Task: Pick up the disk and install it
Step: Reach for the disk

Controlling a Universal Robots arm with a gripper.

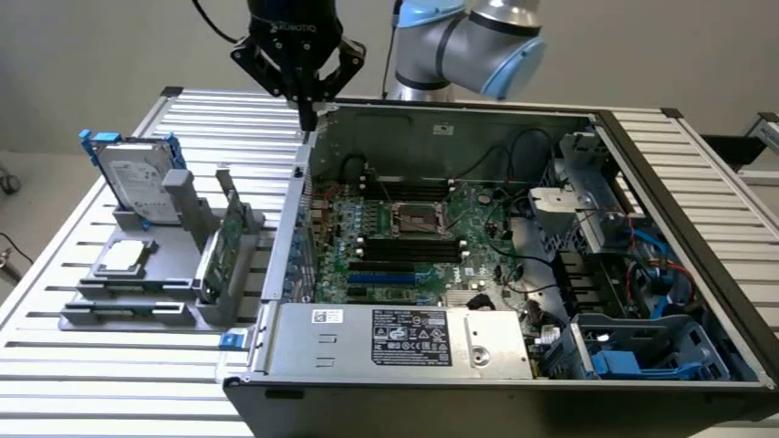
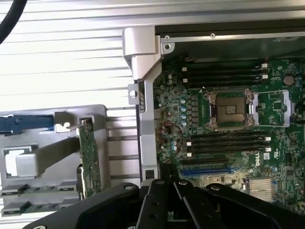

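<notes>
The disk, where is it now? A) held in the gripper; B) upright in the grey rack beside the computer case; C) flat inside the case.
B: the disk stands upright in the grey rack, outside the computer case, away from the gripper.

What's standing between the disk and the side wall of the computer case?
In the exterior view, a green circuit card stands on edge in the grey holder, between the disk and the case wall.
</notes>
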